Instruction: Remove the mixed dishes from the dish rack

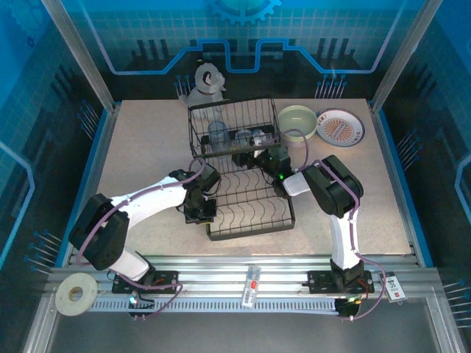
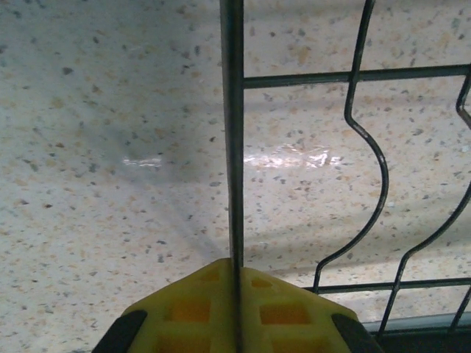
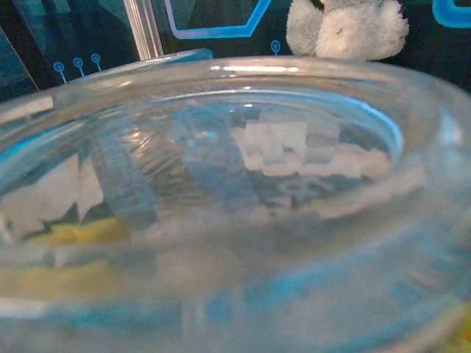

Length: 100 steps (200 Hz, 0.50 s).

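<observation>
Two grippers engage: the left gripper point(image 2: 235, 294) pinches a left-edge wire of the dish rack point(image 1: 254, 220). The right gripper point(image 1: 265, 156) clasps the clear tumbler point(image 3: 235, 191) in the raised basket point(image 1: 235, 114).

Wide-open counter point(image 1: 147, 140) at nine o'clock of the dish rack point(image 1: 250, 209)! Twelve o'clock, the dog figurine point(image 1: 206, 81) blocks; two o'clock, green bowl point(image 1: 297, 122) and orange-patterned plate point(image 1: 340, 129) crowd in; a clear tumbler point(image 3: 235, 220) plugs the basket tier.

The left gripper point(image 1: 200, 211) is clamped shut on a wire of the dish rack point(image 1: 250, 220), left of centre; the right gripper point(image 1: 269, 157) is held wide above centre.
</observation>
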Available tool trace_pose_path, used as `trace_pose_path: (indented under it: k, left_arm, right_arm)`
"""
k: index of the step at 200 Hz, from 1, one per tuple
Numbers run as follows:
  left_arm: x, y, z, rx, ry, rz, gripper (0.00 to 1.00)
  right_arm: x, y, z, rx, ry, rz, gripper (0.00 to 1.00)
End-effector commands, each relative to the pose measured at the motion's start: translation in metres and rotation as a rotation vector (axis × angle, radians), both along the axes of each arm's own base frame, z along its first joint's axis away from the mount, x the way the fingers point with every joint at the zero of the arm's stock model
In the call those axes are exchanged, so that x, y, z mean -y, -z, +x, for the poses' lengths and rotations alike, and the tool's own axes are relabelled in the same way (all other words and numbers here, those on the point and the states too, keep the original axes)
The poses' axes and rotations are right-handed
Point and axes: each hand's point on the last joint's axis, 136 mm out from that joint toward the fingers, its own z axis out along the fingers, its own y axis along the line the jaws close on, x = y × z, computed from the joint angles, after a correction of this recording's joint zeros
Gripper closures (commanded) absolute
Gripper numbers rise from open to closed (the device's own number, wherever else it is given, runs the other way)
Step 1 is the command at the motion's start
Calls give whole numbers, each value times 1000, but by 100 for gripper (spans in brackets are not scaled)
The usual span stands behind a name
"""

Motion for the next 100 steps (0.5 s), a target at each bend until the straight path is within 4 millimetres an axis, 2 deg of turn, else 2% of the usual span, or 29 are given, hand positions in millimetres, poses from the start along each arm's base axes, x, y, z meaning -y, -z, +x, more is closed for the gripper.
trace_pose_path:
  k: [1, 38, 55, 74, 100]
  left_arm:
    - [30, -12, 46, 145, -7, -115, 100]
    - [27, -19, 54, 169, -5, -90, 100]
    - [26, -22, 56, 180, 0, -79, 100]
    - [23, -24, 53, 176, 9, -69, 100]
    - [20, -24, 47, 172, 36, -66, 100]
  right_arm:
    - [-42, -23, -56, 200, -371, -77, 37]
    - [-45, -21, -62, 240, -445, -82, 35]
    - [-46, -23, -59, 261, -449, -54, 35]
    - [-43, -29, -60, 269, -446, 13, 37]
    - [-40, -27, -70, 263, -413, 15, 38]
